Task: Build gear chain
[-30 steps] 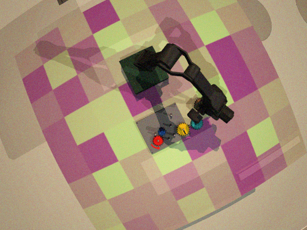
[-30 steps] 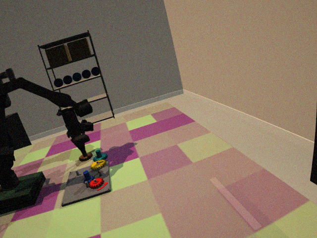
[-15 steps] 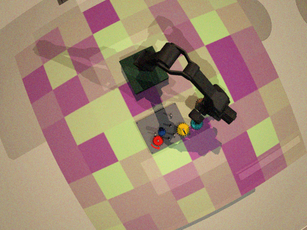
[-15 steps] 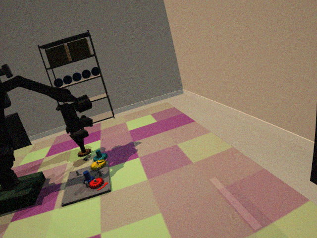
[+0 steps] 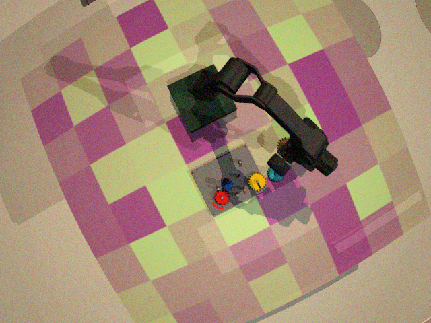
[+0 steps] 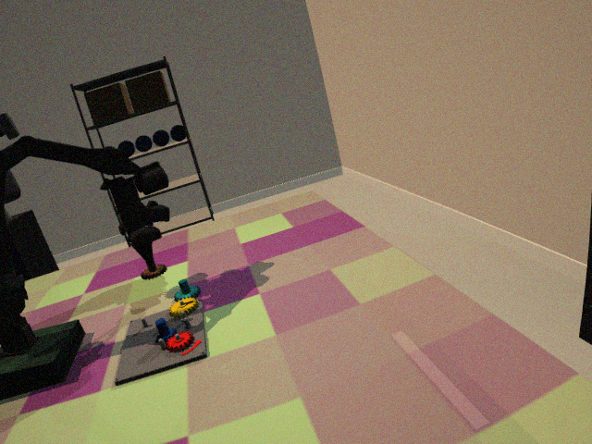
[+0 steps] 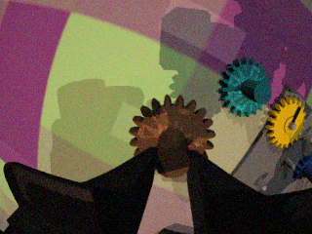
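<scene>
Red gear (image 5: pixel 220 196) (image 6: pixel 179 341) sits at the left in the top view, on a peg of the grey board (image 5: pixel 205 177) (image 6: pixel 138 353) (image 7: pixel 251 171), the curved red arrow (image 5: pixel 217 206) (image 6: pixel 191 348) beside its rim. Just right of it is the blue gear (image 5: pixel 227 185) (image 6: pixel 163 329) (image 7: pixel 304 167), close enough that their teeth may mesh; whether it sits flat I cannot tell. Bare pegs follow, then the yellow gear (image 5: pixel 257 180) (image 6: pixel 184 306) (image 7: pixel 285 124) with its black stripe, and beyond the board's edge the teal gear (image 5: pixel 275 174) (image 6: pixel 187 291) (image 7: pixel 241 93), on the table. Farther right, the gripper (image 5: pixel 285 150) (image 6: pixel 152 266) (image 7: pixel 172 155) is clamped on the upright hub of the brown gear (image 5: pixel 282 142) (image 6: pixel 153 273) (image 7: pixel 158 124), held above the table. To carry it well, I'd keep it high enough to pass over teal and yellow, keep the disc level, and centre its bore over the chosen bare peg before lowering. If teeth land on teeth, a small twist should help more than force; then press until flat, open, and rise straight. No brand, label or writing can be read; arrow and stripe are the only clear markings.
</scene>
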Robot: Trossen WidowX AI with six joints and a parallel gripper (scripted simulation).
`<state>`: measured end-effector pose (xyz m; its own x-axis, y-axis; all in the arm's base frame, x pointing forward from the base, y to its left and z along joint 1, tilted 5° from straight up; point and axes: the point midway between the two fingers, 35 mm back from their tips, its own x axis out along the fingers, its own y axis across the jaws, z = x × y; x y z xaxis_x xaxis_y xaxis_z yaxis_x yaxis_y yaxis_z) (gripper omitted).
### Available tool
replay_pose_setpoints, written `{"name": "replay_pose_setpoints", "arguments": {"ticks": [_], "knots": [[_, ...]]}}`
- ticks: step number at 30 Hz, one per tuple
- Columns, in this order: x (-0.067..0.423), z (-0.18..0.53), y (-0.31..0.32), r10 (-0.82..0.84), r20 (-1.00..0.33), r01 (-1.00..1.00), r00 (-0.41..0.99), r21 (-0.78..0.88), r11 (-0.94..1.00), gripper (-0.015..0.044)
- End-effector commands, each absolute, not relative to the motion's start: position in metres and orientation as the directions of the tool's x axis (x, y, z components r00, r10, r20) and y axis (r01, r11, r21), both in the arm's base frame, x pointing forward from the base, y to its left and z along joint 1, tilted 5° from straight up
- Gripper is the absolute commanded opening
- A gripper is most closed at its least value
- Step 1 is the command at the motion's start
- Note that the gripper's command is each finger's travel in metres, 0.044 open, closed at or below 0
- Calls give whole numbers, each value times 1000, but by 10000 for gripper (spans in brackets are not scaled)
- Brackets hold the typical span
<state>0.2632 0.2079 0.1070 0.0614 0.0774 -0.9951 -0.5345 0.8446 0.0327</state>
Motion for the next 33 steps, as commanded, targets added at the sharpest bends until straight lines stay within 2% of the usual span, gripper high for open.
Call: {"name": "replay_pose_setpoints", "arguments": {"ticks": [1, 33], "knots": [[264, 121, 208, 87, -993, -537, 74, 33, 843, 0], [251, 191, 195, 86, -994, -537, 74, 33, 843, 0]]}}
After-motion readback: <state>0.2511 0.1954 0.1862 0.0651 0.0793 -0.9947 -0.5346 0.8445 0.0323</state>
